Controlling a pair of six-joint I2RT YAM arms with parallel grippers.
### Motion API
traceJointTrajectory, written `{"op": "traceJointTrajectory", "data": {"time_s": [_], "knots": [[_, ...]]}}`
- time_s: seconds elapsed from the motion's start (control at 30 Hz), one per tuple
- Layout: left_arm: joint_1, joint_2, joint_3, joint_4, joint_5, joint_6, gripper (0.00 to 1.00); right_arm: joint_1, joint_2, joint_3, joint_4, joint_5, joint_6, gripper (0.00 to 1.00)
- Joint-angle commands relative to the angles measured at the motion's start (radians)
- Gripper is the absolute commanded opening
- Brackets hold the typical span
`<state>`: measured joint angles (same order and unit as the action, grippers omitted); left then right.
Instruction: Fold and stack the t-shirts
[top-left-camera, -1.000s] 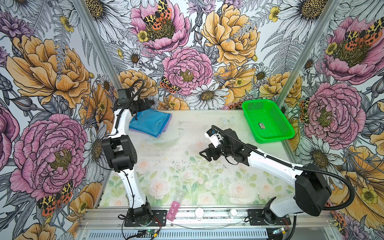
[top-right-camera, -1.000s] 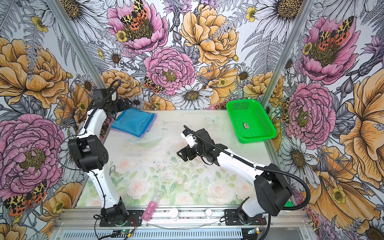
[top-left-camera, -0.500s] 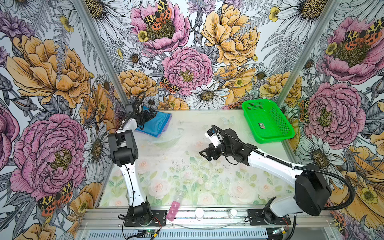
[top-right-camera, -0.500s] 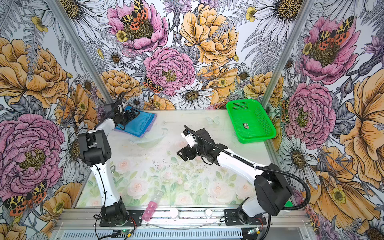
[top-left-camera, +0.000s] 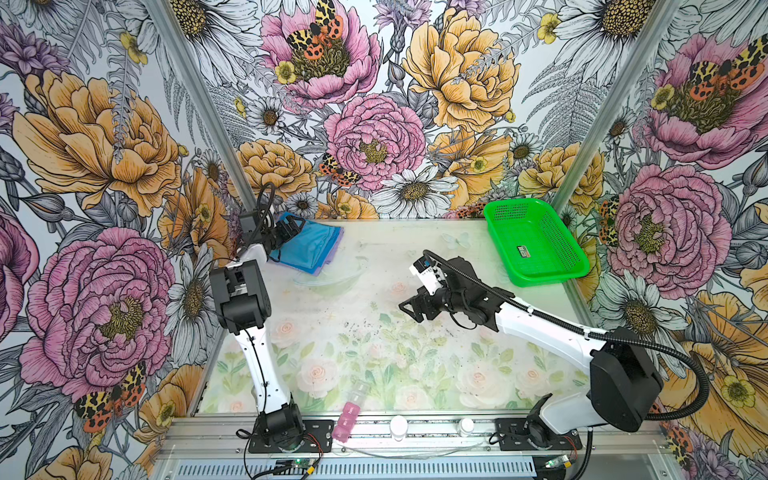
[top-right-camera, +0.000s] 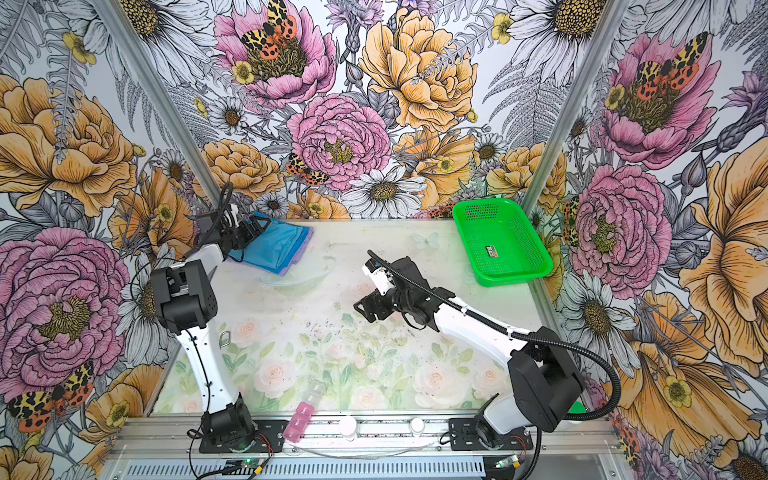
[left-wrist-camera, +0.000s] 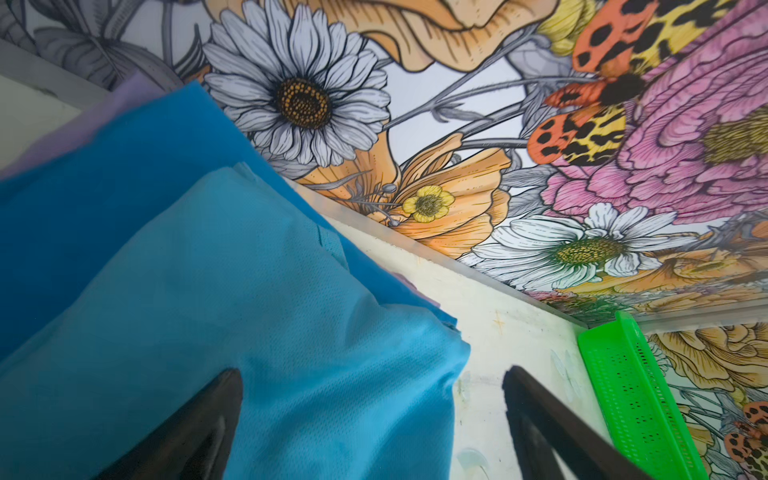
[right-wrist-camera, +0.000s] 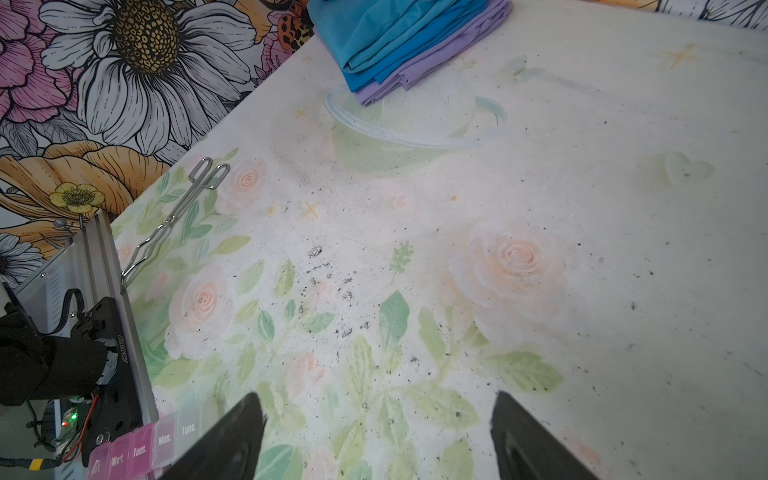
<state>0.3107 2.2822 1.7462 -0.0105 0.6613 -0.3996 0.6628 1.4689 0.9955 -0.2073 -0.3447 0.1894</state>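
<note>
T-shirts (top-left-camera: 309, 249): left end effector (top-left-camera: 291, 230) straddles the stack's edge, jaws wide, gripping nothing; the stack sits in the far left corner of the tabletop (top-left-camera: 374, 353). Further out, right end effector (top-left-camera: 411, 309) hovers wide and empty. Risk: a left finger drags the top teal layer (left-wrist-camera: 249, 311), skewing the stack.

Both arms were built alike: white link shells, black joint housings. On the left arm (top-left-camera: 261, 374): boxy black elbow block (top-left-camera: 241, 299), thin black cable (top-left-camera: 253, 353) run along the white link, black base plate (top-left-camera: 322, 432) with red-and-black leads (top-left-camera: 313, 445). On the right arm (top-left-camera: 540, 328): ribbed black conduit (top-left-camera: 703, 380) off its elbow, held with white ties; white camera module (top-left-camera: 428, 276) at the wrist. Seen in wrist views, the left gripper (left-wrist-camera: 374, 372) and right gripper (right-wrist-camera: 376, 397) had matte black, tapered fingers (right-wrist-camera: 232, 440).
</note>
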Motion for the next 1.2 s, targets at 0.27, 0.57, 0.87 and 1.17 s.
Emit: {"op": "traceJointTrajectory", "data": {"time_s": [0.27, 0.57, 0.87, 1.17], "knots": [[0.001, 0.132, 0.198, 0.057, 0.127, -0.094, 0.99, 0.009, 0.016, 0.015, 0.016, -0.001, 0.001, 0.87], [-0.014, 0.276, 0.298, 0.002, 0.148, -0.075, 0.99, 0.009, 0.021, 0.009, 0.016, -0.003, 0.006, 0.87], [-0.034, 0.114, 0.243, -0.001, 0.15, -0.013, 0.99, 0.009, -0.002, -0.004, 0.016, 0.003, 0.012, 0.87], [-0.079, 0.066, 0.101, 0.081, 0.14, -0.021, 0.99, 0.017, -0.021, -0.014, 0.016, 0.005, 0.014, 0.87]]}}
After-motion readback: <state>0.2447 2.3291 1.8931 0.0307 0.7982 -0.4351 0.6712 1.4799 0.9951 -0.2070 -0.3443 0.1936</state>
